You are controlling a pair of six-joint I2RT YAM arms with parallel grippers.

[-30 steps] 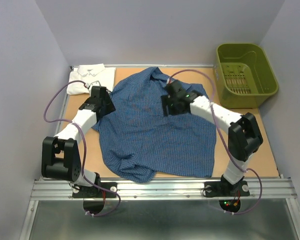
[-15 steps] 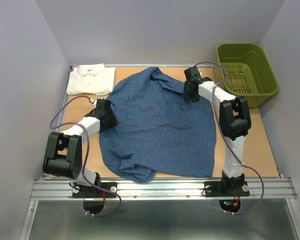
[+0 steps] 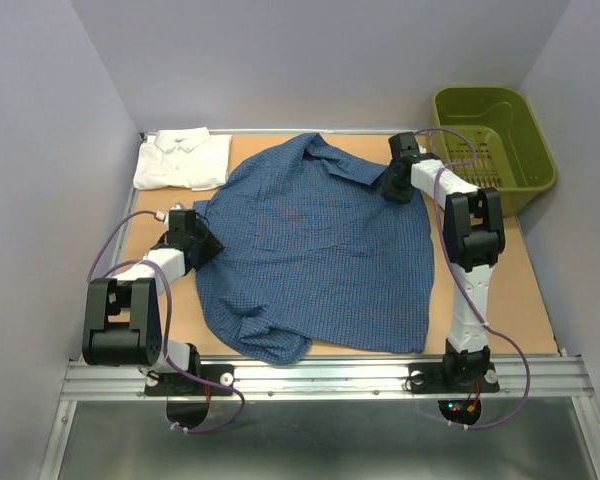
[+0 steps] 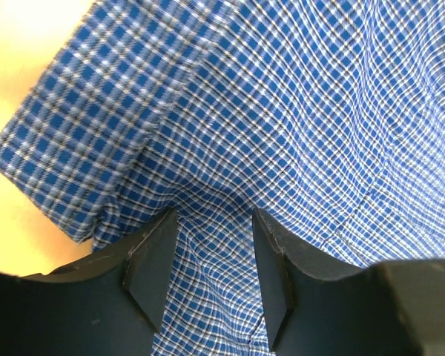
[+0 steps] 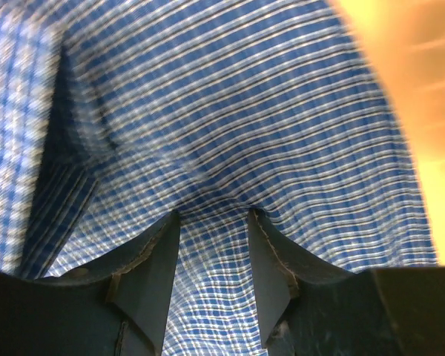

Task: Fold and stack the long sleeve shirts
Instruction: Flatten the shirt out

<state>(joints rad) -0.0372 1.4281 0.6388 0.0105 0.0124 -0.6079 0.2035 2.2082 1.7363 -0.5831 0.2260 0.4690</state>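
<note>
The dark blue checked shirt [image 3: 315, 250] lies spread across the middle of the table, with a bunched hem at the front. The plain white shirt [image 3: 183, 159] lies folded at the back left corner. My left gripper [image 3: 192, 238] is at the blue shirt's left edge, and in the left wrist view [image 4: 213, 222] its fingers stand apart over the checked cloth [image 4: 297, 111]. My right gripper [image 3: 394, 181] is at the shirt's back right corner, and in the right wrist view [image 5: 213, 219] its fingers also stand apart over the cloth [image 5: 245, 111].
The olive-green plastic basket [image 3: 492, 148] stands at the back right, just beyond the right arm. Bare brown tabletop [image 3: 500, 300] shows to the right of the shirt and in a strip on the left. Walls close in the table on three sides.
Both grippers have moved, the left toward the front, the right toward the back right near the basket. The blue shirt has been drawn wider and flatter between them.
</note>
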